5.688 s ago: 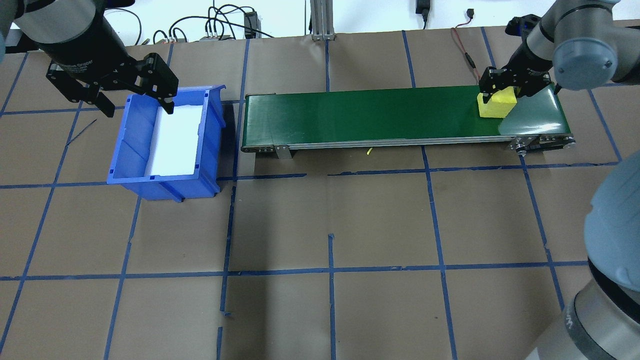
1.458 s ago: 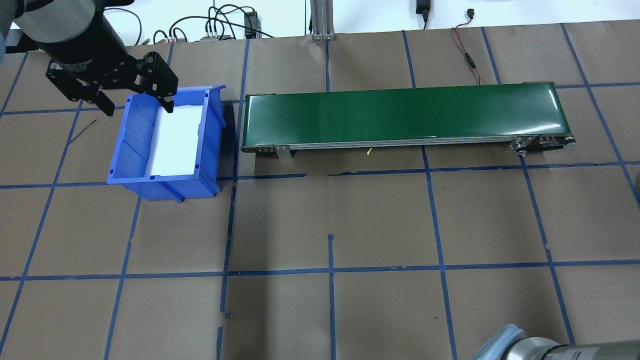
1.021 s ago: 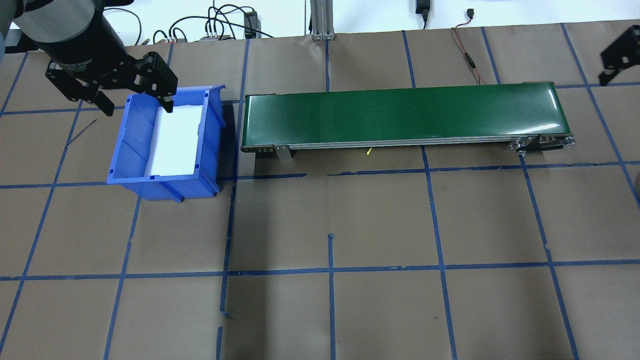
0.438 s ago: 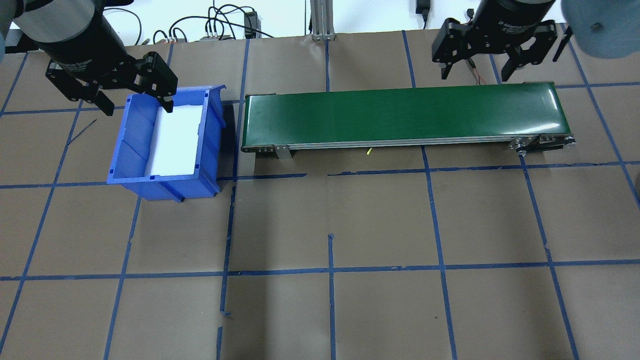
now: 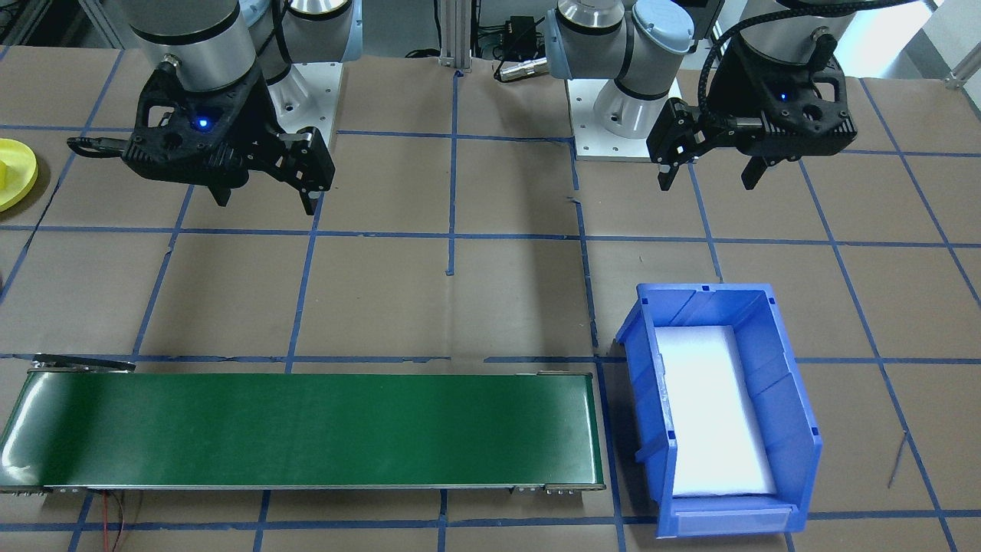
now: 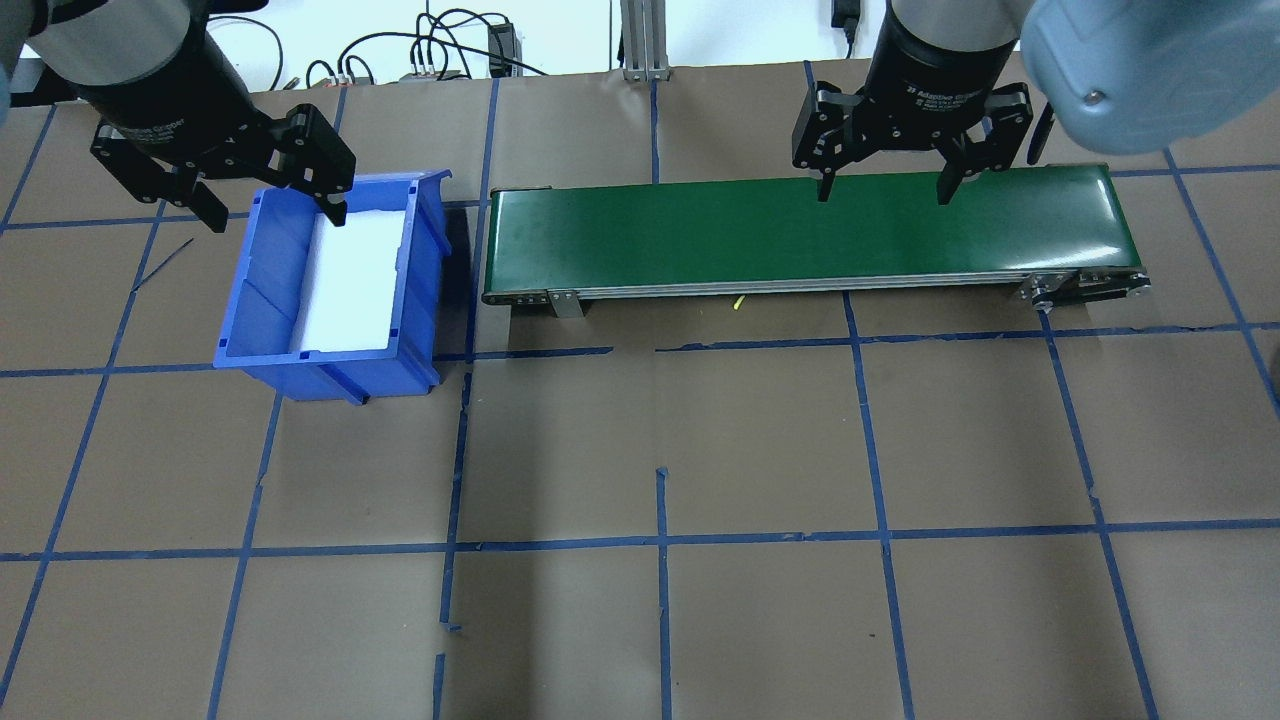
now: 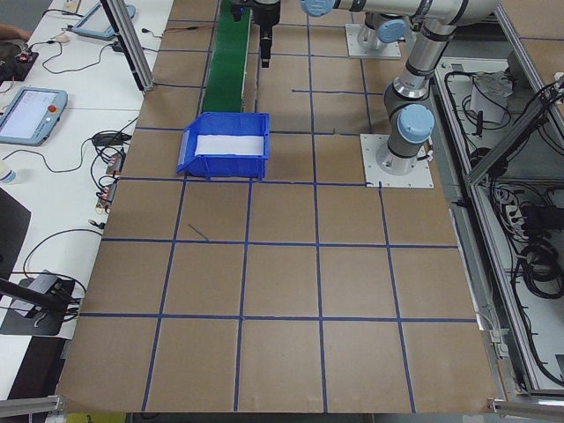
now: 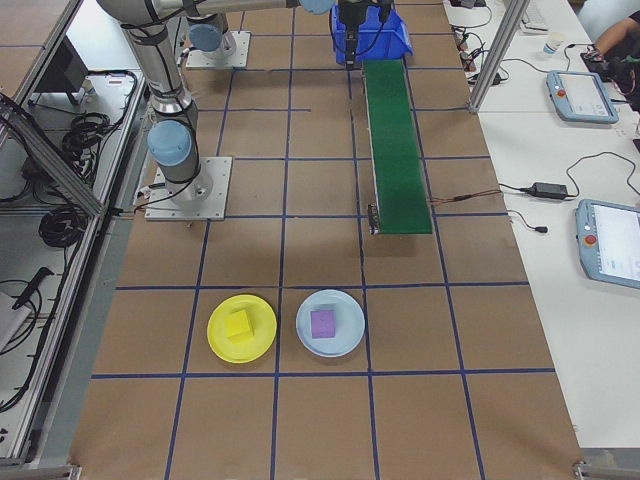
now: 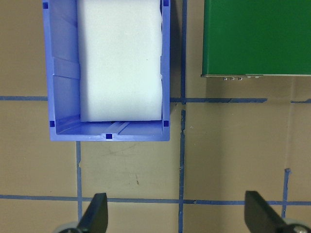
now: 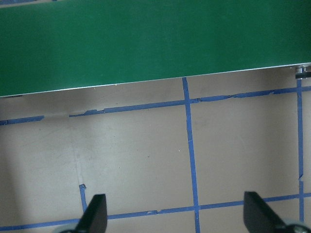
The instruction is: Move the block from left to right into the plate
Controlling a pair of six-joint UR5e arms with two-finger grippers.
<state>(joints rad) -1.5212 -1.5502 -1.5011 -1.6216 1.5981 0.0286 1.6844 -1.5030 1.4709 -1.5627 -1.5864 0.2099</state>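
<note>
The yellow plate (image 8: 241,328) lies on the floor-like table end past the conveyor, with a yellow block (image 8: 238,325) on it; its edge also shows as the plate (image 5: 14,173) in the front view. My right gripper (image 6: 882,196) hangs open and empty over the table beside the green conveyor belt (image 6: 800,228), toward its right half. My left gripper (image 6: 275,220) stands open and empty at the far end of the blue bin (image 6: 330,280). Both wrist views show wide-apart fingertips (image 9: 97,213) with nothing between them.
A light blue plate (image 8: 330,323) with a purple block (image 8: 322,322) lies beside the yellow one. The bin holds only a white foam liner (image 6: 352,280). Cables run along the table's far edge (image 6: 430,50). Blue tape lines grid the brown table.
The right gripper, earlier shut on the yellow block on the belt, left the view with it and has come back open and empty, sliding left beside the belt. The left gripper has not moved.
</note>
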